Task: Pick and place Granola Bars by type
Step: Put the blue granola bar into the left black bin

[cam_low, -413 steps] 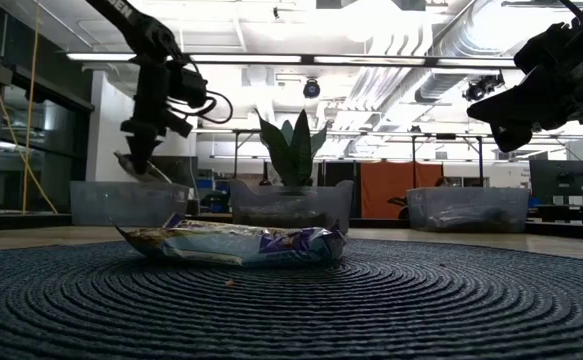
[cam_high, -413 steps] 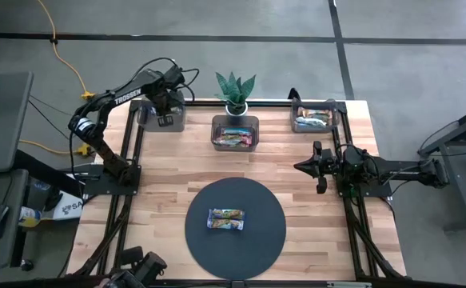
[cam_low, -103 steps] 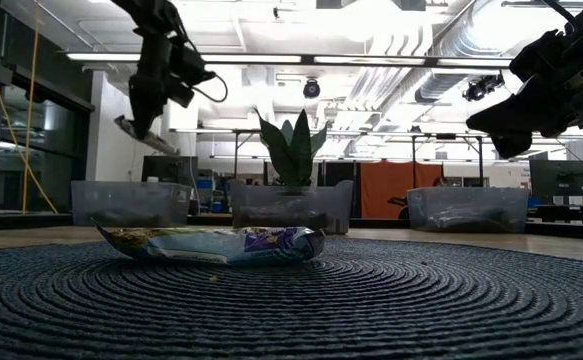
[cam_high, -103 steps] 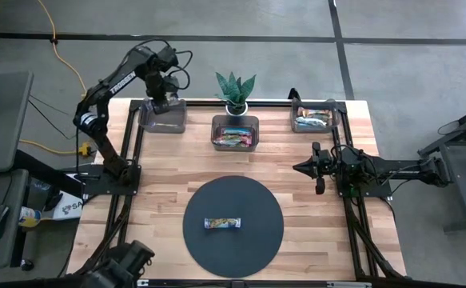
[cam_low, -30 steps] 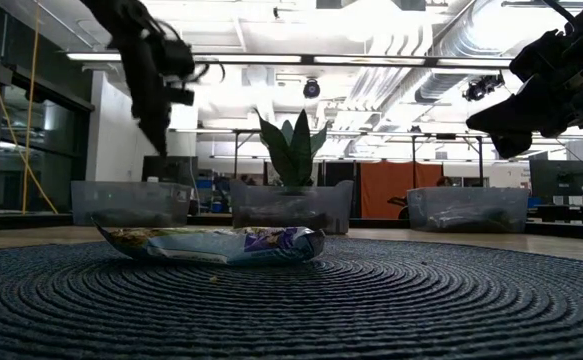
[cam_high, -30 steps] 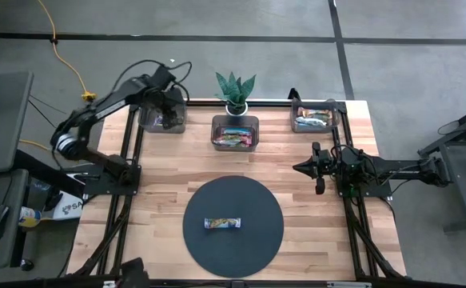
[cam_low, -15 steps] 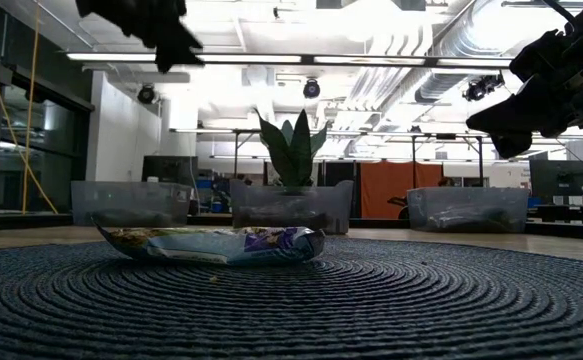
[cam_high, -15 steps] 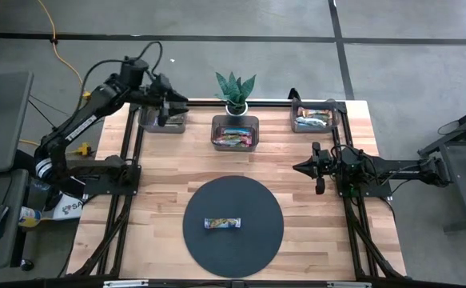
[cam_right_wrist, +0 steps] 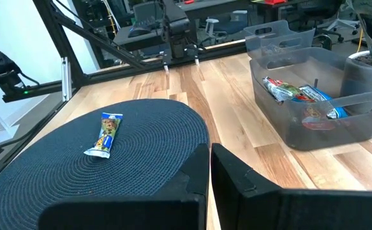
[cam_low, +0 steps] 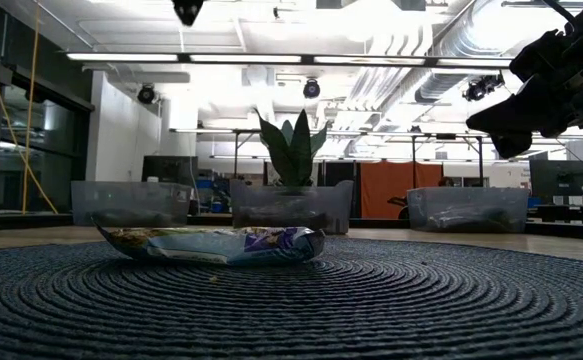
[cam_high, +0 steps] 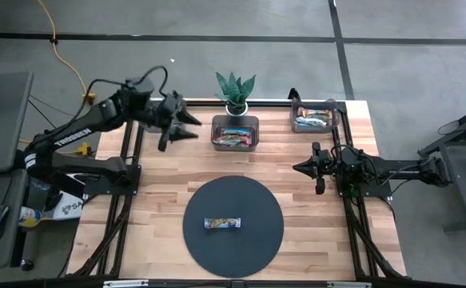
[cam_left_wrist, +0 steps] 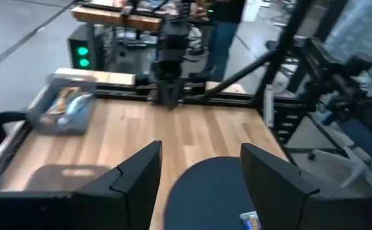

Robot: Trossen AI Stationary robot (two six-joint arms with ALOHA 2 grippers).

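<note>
One granola bar [cam_high: 222, 223], blue and yellow in a shiny wrapper, lies flat on the round dark mat [cam_high: 256, 200]; it also shows in the low view [cam_low: 211, 243] and the right wrist view [cam_right_wrist: 104, 134]. More bars lie in the middle bin [cam_high: 235, 133] and the far-right bin [cam_high: 313, 118]. My left gripper [cam_high: 189, 128] hangs open and empty high over the table, between the far-left bin [cam_high: 157, 120] and the middle bin, pointing nearly level toward the right. My right gripper [cam_high: 299, 168] waits shut at the table's right side, right of the mat.
A potted plant [cam_high: 235, 92] stands behind the middle bin at the far edge. Dark frame rails run along the table's left [cam_high: 129, 160] and right [cam_high: 348, 208] sides. Bare wood lies between the mat and the bins.
My left gripper has risen out of the far-left bin and swung toward the table's right and a little nearer. It has tipped from pointing down to nearly level and has opened. The bar on the mat has not moved in the last few seconds.
</note>
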